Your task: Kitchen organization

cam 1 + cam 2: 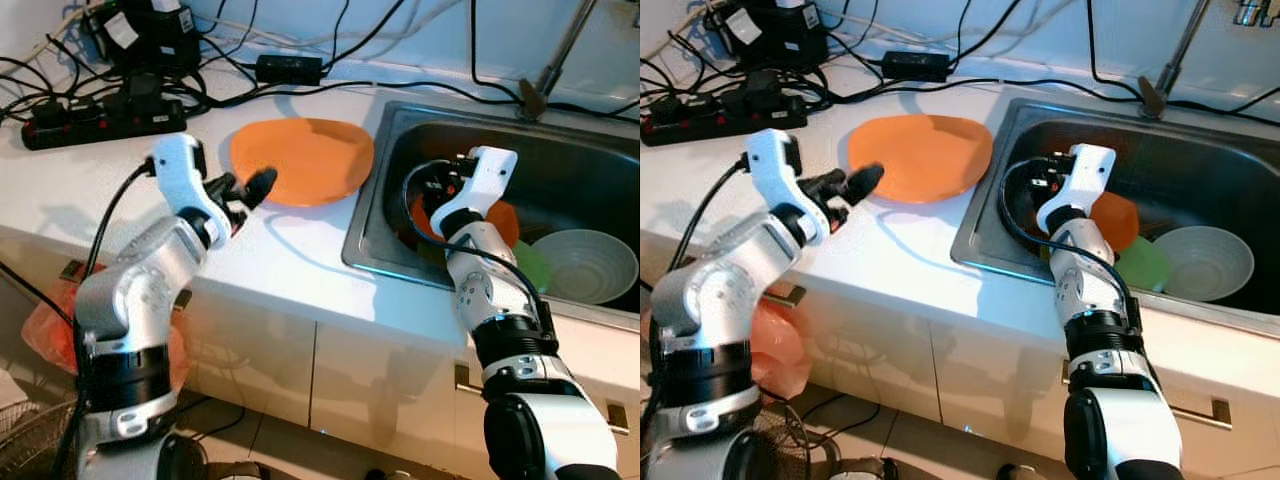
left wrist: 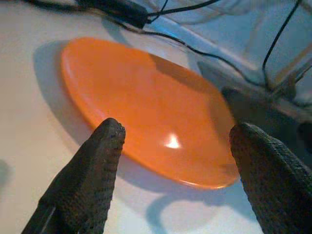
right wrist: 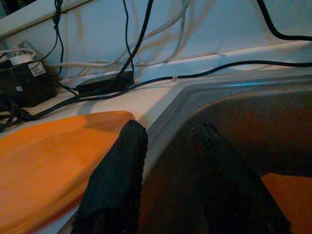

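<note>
Orange plate [image 1: 302, 160] lies flat on the white counter [image 1: 270, 250], just beside the sink [image 1: 560, 170] rim. The left gripper [image 1: 248, 188] hovers at its near edge, fingers spread wide, gripping nothing — the left wrist view shows the plate between and beyond the two fingertips. To take it well, I judge one finger must slip under the thin rim and the other press on top; a level approach would only push it along. The right gripper [image 3: 170, 165] hangs over the sink's near corner, fingers slightly parted and empty. Below it an orange dish [image 1: 500, 222], a green one [image 1: 533, 265] and a pale bowl [image 1: 585, 265] overlap — their stacking is hard to read.
</note>
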Tool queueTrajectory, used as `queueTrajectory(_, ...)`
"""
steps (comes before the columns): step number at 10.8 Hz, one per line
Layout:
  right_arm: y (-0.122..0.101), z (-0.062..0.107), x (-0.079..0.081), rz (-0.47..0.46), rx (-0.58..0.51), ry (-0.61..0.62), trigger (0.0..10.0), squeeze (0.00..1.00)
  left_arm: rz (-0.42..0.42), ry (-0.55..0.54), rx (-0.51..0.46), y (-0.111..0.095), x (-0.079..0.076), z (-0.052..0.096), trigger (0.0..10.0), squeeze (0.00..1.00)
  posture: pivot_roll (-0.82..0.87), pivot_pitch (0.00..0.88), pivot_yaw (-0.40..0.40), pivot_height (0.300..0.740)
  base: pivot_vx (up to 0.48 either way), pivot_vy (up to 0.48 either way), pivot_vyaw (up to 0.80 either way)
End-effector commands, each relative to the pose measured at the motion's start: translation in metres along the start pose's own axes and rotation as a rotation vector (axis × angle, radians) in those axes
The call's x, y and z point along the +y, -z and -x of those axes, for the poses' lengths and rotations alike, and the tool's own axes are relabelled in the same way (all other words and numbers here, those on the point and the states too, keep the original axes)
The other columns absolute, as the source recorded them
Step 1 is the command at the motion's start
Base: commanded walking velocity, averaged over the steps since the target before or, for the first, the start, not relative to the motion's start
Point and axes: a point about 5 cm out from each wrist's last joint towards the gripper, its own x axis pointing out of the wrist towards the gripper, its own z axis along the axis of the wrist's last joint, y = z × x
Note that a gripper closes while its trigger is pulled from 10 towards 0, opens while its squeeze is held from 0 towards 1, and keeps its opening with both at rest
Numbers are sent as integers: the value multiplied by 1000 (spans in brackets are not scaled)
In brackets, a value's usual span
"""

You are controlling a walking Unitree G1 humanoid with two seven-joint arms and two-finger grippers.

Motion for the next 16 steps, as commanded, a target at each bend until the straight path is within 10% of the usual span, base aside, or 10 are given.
queueTrajectory(1, -2, 1, -2, 2, -5, 6, 10000, 0, 46, 5, 1, -5, -2, 0, 10000, 0, 131, 93, -8, 740, 0, 0, 0)
queueTrajectory(3, -1, 2, -2, -1, -4, 5, 10000, 0, 221, -38, -15, -10, -3, -2, 10000, 0, 130, 90, -2, 740, 0, 0, 0)
queueTrajectory(9, 4, 3, 3, -2, 11, -10, 10000, 0, 257, -233, 150, -6, 14, 4, 10000, 0, 138, 69, 22, 740, 0, 0, 0)
queueTrajectory(16, 6, 6, 3, 0, 12, -1, 10000, 0, 279, -211, 205, -8, 3, -14, 10000, 0, 120, 88, 32, 740, 0, 0, 0)
